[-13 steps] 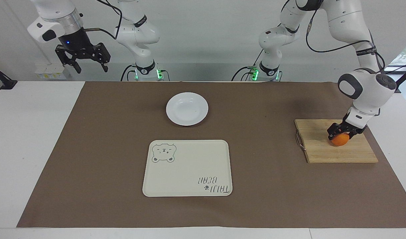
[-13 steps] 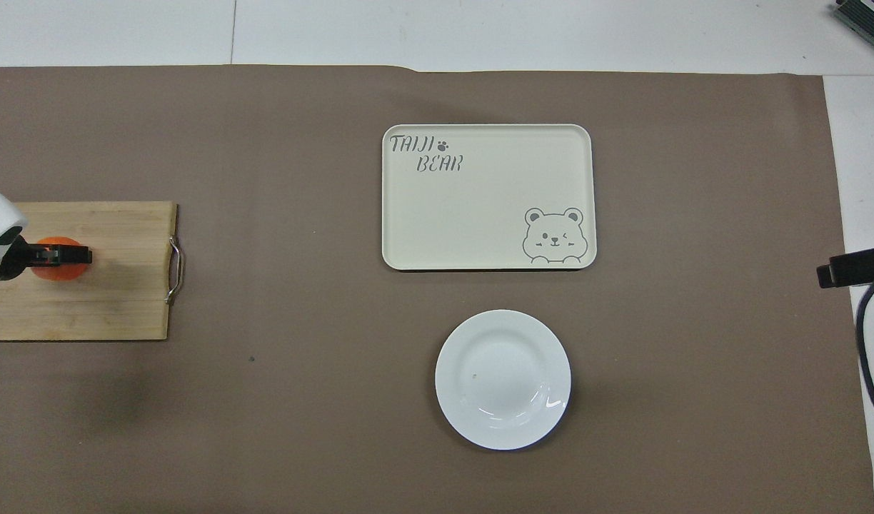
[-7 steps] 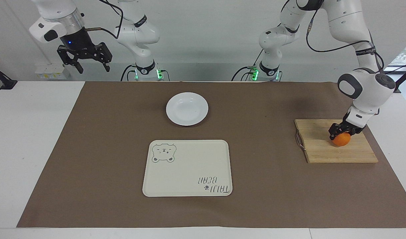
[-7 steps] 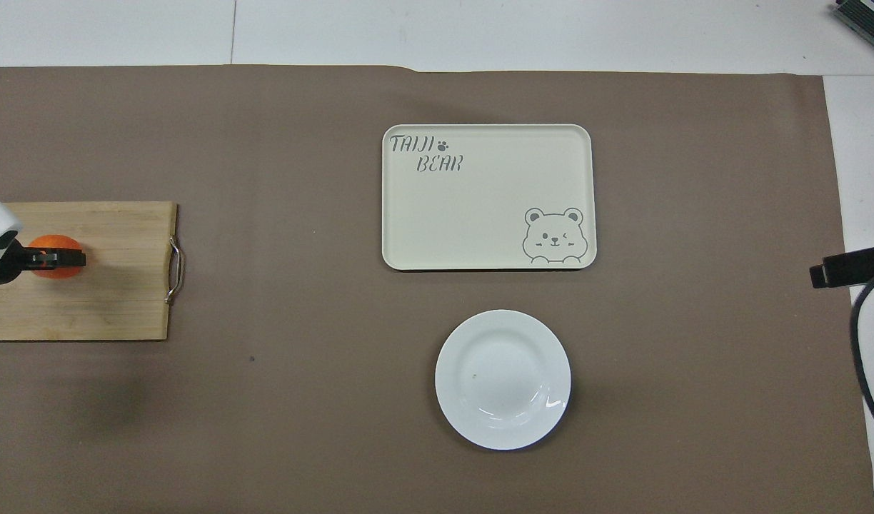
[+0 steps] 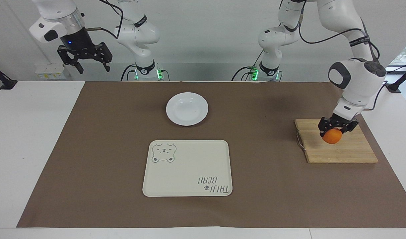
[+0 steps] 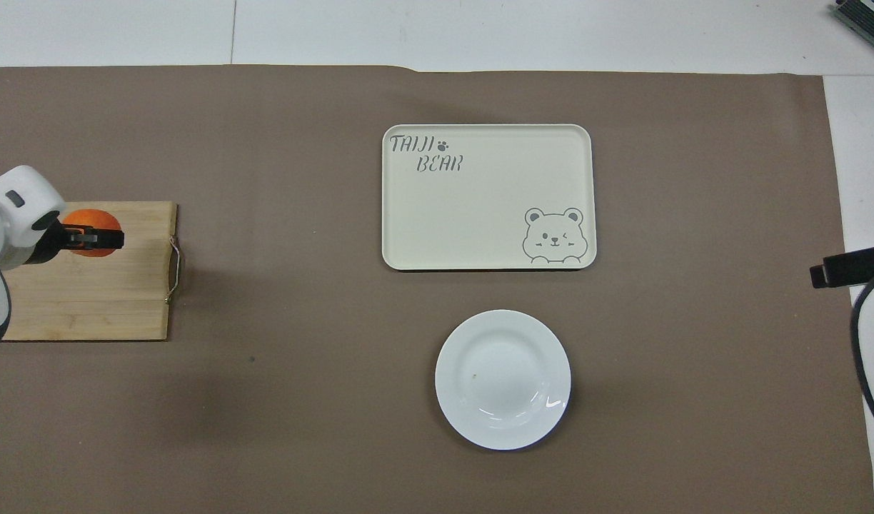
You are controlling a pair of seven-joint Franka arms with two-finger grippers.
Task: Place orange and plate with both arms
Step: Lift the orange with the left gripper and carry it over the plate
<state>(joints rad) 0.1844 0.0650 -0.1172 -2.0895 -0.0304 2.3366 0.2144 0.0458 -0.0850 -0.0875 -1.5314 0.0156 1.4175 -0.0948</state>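
Take the plate point(image 5: 187, 109) as your landmark: a round, glossy white dish, shallow with a raised rim, sitting on the matte brown paper sheet point(image 5: 90, 149) that covers the white table point(image 5: 27, 132). It is the thing nearest to the robots.

High up toward the right arm's end of the table from the plate you see the right gripper point(image 5: 84, 64), a black two-finger claw on a white jointed arm with a bare metal collar. It waits there over the white tabletop past the paper's edge, its fingers spread wide and holding nothing.

Farther from the robots than the plate, and close to it, lies the tray point(image 5: 189, 146): a smooth cream rectangle with rounded corners and a low lip, printed with a bear face and the words "TAIJI BEAR".

Toward the left arm's end of the table, well apart from the plate, lies the cutting board point(image 5: 352, 152), a flat rectangle of pale striped wood with a thin wire handle on the edge facing the plate. Over that board you find the left gripper point(image 5: 337, 129), pinching the orange point(image 5: 332, 136) from above. The fruit is small, round and bright, lifted just clear of the wood.
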